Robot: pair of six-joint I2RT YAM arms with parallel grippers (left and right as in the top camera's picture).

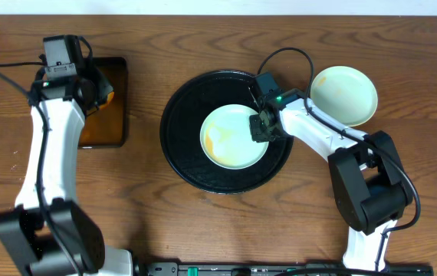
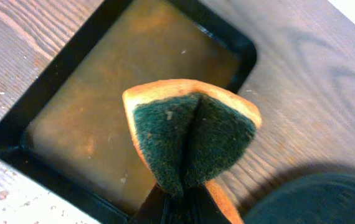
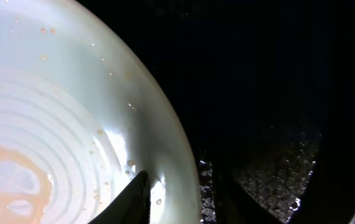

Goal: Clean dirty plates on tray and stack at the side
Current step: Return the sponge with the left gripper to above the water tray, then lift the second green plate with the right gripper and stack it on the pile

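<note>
Found the left tool (image 2: 177,210) pressed together on a folded sponge (image 2: 193,140), orange with the dark green scrub side outward. Saw this sponge hanging over the rectangular black tray (image 1: 122,107), with orange-brown liquid inside, on the desk (image 1: 203,46) at the left side. Found the right tool (image 1: 263,129) at the right edge of the dirty plate (image 1: 226,142), with its fingers (image 3: 134,199) on both sides of the rim: one over the inner slope, the other outside, above the wet black surface. Noticed a thin gap between the rim and the outer finger, so could not tell whether really clamped on the rim or only apart around it. Saw that plate, pale with orange smears and small drops of water, lying inside the round black tray (image 1: 179,130), a bit toward its right side. Saw a second pale plate (image 1: 343,94), with faint orange smears, on the desk near the round tray, at its upper right.
</note>
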